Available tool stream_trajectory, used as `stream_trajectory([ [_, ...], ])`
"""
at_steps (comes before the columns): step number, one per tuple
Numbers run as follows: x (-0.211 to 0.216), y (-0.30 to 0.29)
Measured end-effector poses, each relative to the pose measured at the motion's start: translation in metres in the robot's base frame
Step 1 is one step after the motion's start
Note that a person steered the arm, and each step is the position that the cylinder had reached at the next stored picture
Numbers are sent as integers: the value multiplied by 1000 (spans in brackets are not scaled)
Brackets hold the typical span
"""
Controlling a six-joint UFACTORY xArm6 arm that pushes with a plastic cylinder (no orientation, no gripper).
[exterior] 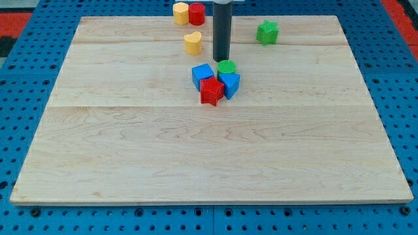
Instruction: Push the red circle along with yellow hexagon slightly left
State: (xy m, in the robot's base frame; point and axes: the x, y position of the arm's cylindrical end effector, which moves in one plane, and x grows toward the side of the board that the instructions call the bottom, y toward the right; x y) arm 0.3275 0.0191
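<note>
The red circle (196,13) stands at the board's top edge, touching the yellow hexagon (181,12) on its left. My tip (222,60) is below and to the right of the red circle, well apart from it. The tip is just above the green circle (226,66) and to the right of the yellow heart (192,42).
A cluster sits below the tip: a blue cube (202,75), a red star-like block (211,91), a blue block (230,83) and the green circle. A green star-like block (266,31) lies at the upper right. The wooden board (209,150) rests on a blue pegboard.
</note>
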Motion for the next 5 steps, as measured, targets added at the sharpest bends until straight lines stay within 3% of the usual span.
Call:
stream_trajectory([
  [2,-20,43],
  [3,-38,35],
  [4,-131,-16],
  [5,-133,-19],
])
